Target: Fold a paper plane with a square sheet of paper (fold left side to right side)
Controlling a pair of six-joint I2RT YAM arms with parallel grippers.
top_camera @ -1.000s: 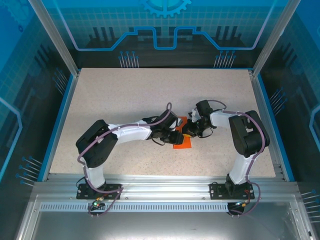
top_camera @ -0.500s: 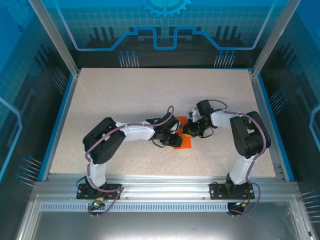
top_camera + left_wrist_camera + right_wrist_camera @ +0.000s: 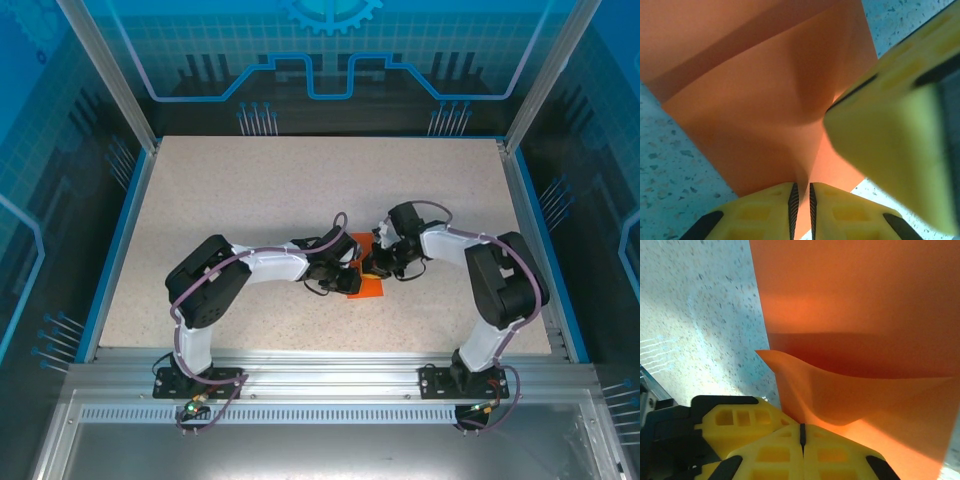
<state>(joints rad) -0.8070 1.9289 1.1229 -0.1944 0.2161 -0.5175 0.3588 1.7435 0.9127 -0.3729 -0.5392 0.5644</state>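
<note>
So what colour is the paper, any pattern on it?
The paper is plain orange-red, unmarked; clearest in the right wrist view.

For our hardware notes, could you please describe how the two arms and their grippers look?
The left arm and right arm have black joints, white links and purplish cables. The left gripper and right gripper have yellow fingers with moulded recesses.

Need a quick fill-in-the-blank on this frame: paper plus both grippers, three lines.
1. The square sheet of paper on the speckled table is ___ in colour.
2. The left gripper is closing on the sheet with fingers coloured ___.
3. The right gripper holds a lifted part of the sheet with its jaws ___.
Missing words: orange; yellow; shut.
</note>
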